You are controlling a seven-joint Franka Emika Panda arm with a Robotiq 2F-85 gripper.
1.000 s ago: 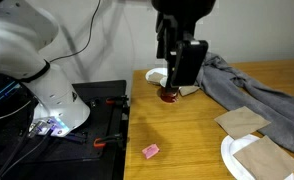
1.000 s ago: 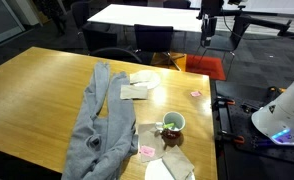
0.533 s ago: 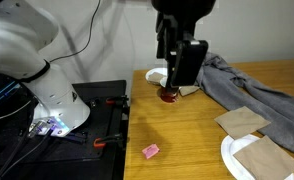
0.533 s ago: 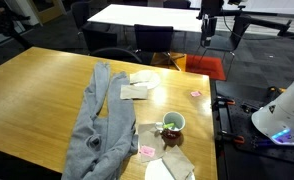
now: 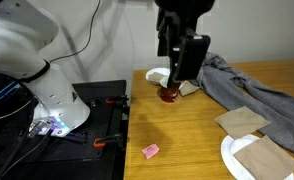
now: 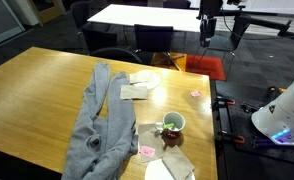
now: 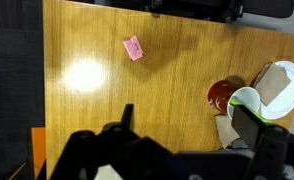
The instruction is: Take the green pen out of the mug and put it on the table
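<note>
In an exterior view, green pen [image 6: 170, 121] inside mug [image 6: 175, 128], axis indiscernible.

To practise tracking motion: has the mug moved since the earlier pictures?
No. In both exterior views the mug keeps its place beside the white plate on the table.

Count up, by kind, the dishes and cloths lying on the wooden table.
Dark red mug: 1
White plate: 2
Grey cloth: 1
Total: 4
</note>
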